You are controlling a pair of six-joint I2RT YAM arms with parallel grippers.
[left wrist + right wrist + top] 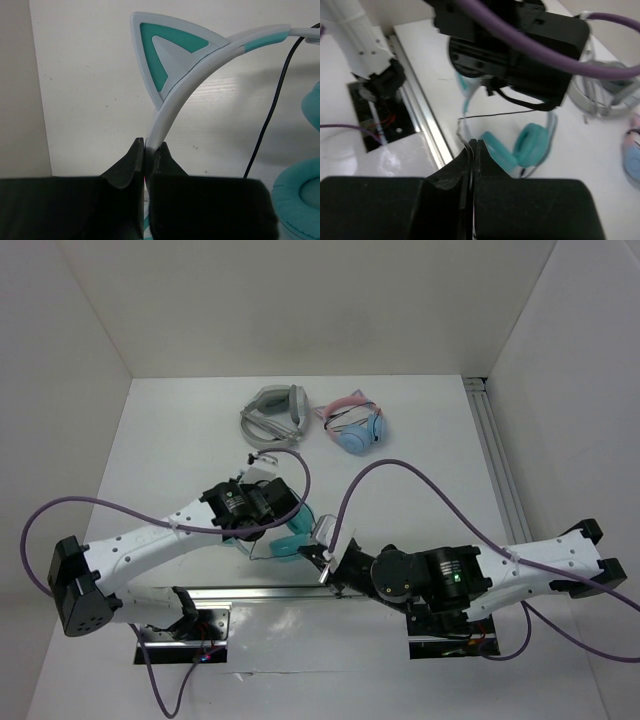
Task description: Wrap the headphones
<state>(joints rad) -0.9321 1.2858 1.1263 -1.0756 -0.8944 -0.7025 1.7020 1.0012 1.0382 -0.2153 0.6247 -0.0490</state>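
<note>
The headphones [292, 536] sat near the tabletop's [420, 450] front edge, between both arms; the left jaws were clamped on the stiff, slick headband [175, 105]; the right jaws were closed, apparently pinching the thin cable [505, 115]; light plastic, limp cord, so the band looked the surest hold.

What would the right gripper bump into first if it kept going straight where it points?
Probably the left gripper: it hangs straight ahead of the right gripper, whose shut fingertips pinch the cable. The teal ear cups lie well below, though depth is hard to judge.
</note>
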